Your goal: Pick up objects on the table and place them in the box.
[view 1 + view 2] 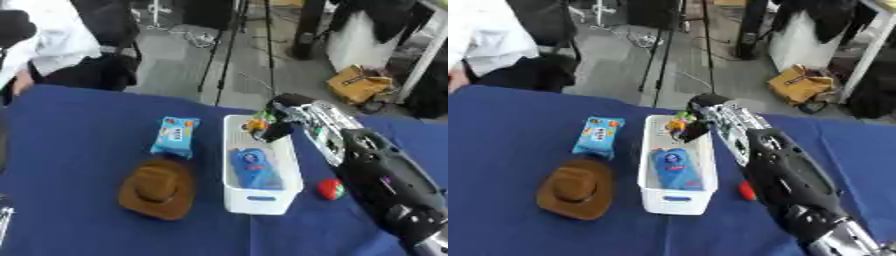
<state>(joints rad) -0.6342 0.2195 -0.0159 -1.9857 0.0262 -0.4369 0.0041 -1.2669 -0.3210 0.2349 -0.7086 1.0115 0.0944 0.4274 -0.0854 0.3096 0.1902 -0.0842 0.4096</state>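
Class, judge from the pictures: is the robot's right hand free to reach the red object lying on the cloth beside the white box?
Not yet. The red object lies right of the white box, under the right arm; the right hand, over the box's far end holding something colourful, must first let go and draw back.

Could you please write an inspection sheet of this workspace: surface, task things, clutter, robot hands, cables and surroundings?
Surface: table with blue cloth.
Task things: white box in the middle, a blue packet lying inside it; blue snack pack and brown hat on the cloth to its left; small red object on the cloth to its right.
Clutter: nothing seen.
Robot hands: right robot hand over the box's far end, fingers curled on a small colourful object; left robot hand not in view.
Cables: cable on the floor behind the table.
Surroundings: tripod legs, yellow bag on the floor, a person at far left.
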